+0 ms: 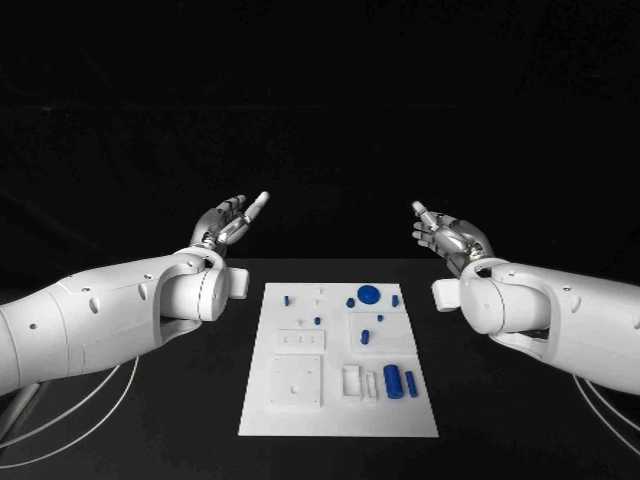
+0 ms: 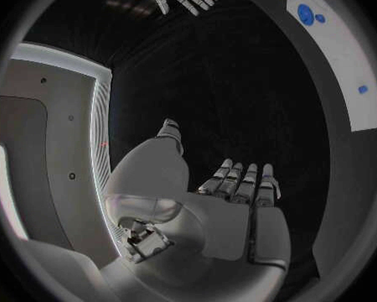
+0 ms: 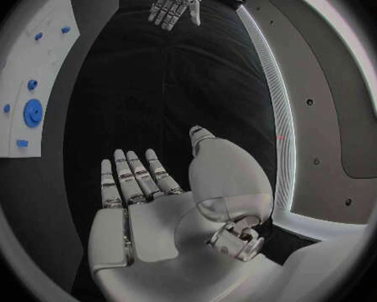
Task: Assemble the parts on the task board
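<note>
head view shows left hand (image 1: 231, 222) and right hand (image 1: 446, 232) spread, holding nothing, above the board (image 1: 338, 400); a hasty reach could scatter the loose blue parts (image 1: 394, 381).

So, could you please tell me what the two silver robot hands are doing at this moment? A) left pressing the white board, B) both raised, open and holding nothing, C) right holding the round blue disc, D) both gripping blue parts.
B: the left hand and right hand hover open beyond the white task board, while the round blue disc lies on it untouched.

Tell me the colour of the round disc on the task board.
Blue; the round disc shows best in the head view.
</note>
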